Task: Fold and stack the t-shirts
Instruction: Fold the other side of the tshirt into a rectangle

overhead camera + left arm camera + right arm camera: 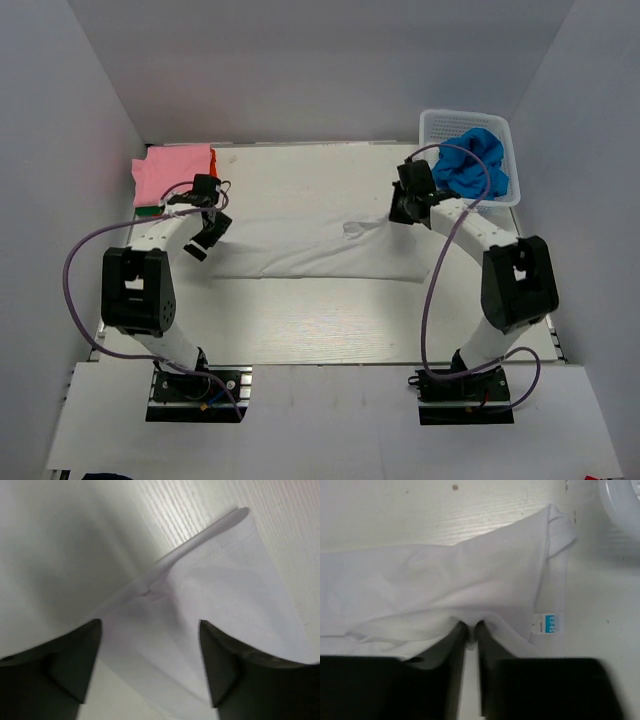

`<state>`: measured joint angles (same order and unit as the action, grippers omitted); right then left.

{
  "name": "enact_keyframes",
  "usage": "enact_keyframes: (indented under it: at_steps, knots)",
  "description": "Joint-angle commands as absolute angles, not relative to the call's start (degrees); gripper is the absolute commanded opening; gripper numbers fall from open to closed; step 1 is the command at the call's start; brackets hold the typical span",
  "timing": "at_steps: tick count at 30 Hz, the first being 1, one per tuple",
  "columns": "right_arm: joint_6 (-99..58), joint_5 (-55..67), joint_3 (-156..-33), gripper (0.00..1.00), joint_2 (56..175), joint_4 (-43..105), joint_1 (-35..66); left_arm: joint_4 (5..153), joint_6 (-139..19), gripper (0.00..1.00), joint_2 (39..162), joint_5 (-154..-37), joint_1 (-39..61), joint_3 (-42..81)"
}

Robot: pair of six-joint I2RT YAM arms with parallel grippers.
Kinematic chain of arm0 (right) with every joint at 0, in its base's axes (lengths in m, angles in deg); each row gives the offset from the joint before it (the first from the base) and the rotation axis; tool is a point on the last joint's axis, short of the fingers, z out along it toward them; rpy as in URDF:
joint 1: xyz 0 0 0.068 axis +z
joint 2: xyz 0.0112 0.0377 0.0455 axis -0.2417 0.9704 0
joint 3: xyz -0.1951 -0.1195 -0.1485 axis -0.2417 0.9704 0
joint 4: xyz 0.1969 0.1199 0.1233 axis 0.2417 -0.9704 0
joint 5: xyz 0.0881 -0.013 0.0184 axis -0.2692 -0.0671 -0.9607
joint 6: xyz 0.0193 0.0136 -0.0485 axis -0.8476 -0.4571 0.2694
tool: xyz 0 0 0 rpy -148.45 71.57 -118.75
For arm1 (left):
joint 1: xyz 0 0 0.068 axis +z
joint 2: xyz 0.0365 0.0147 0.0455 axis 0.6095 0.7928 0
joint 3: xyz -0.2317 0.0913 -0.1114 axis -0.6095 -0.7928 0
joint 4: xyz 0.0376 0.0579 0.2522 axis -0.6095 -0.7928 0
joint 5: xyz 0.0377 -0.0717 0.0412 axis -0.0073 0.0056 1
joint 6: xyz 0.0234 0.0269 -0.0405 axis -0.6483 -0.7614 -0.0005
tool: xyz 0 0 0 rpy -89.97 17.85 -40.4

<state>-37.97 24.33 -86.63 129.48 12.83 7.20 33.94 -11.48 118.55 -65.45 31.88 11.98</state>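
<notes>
The pale counter (300, 330) carries a plain white cloth t-shirt (320, 250) stretched across mid-frame, a white plastic lattice basket (430, 135) at upper right holding a crumpled bright blue t-shirt (472, 162), a folded pink t-shirt (172, 172) at upper left, the right gripper (471, 626) with jaws clenched on white cloth near its small blue label (549, 623), and the left gripper (150, 630) with jaws released over the far end.

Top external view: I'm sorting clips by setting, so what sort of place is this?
Probably a robot lab workcell, not a home: white walls box in a white table, two arms are bolted at its near edge, and a white t-shirt lies spread between them.
</notes>
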Motion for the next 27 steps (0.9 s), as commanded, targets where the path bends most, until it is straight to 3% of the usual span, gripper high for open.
enact_keyframes:
  at_steps: [1,2,3,4,6,10,17,27]
  knots:
    - [-36.69,25.41,-92.38,0.30,133.89,15.10,5.97,34.08,-11.50,1.00,120.50,-62.44,32.63,16.28]
    - [-36.95,25.24,-95.43,0.50,135.65,14.66,5.96,34.08,-12.11,1.00,121.03,-62.44,33.15,17.08]
    - [-37.04,25.67,-96.68,0.82,136.97,12.65,5.88,33.29,-12.64,1.00,121.03,-62.44,33.16,18.74]
    - [-37.39,25.85,-97.82,0.90,137.33,10.54,6.23,33.29,-13.17,1.00,121.03,-62.44,33.16,19.54]
    - [-37.47,26.29,-99.42,0.90,136.47,9.73,6.32,33.81,-14.92,1.00,120.25,-63.67,33.16,20.07]
    - [-37.91,23.39,-91.08,0.90,130.67,12.80,6.58,37.40,-18.26,1.00,117.69,-66.30,32.10,18.67]
    - [-40.28,14.34,-76.31,0.90,121.88,19.47,8.51,49.96,-28.19,1.00,118.74,-82.37,30.43,12.61]
    - [-42.92,13.37,-72.69,0.90,130.91,24.66,9.92,49.90,-27.33,1.00,124.29,-80.11,26.74,2.42]
